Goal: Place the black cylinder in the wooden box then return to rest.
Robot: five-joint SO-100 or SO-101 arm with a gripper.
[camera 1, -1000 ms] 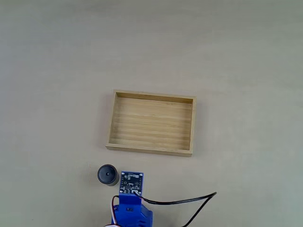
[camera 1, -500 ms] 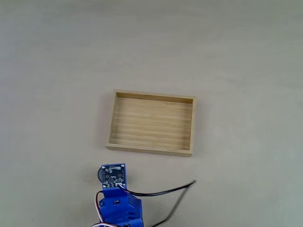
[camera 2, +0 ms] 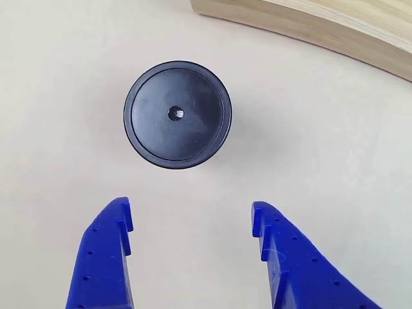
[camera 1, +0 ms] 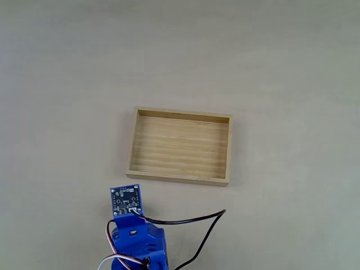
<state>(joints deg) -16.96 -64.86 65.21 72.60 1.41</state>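
So the table (camera 1: 292, 67) is a plain pale beige surface, matte and pretty uniform. Sitting directly on it is the wooden box (camera 1: 180, 178), a shallow light-wood tray with a striped floor, roughly in the middle of the fixed view. In the other view the black cylinder (camera 2: 177, 114) stands upright on the table, close to the box's wall (camera 2: 309, 26) but not touching it.

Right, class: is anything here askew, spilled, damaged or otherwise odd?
Nothing stands out. The black cylinder stands upright on the table, outside the wooden box, which sits flat and holds nothing. In the other view the gripper is open, its blue fingers apart and short of the cylinder.
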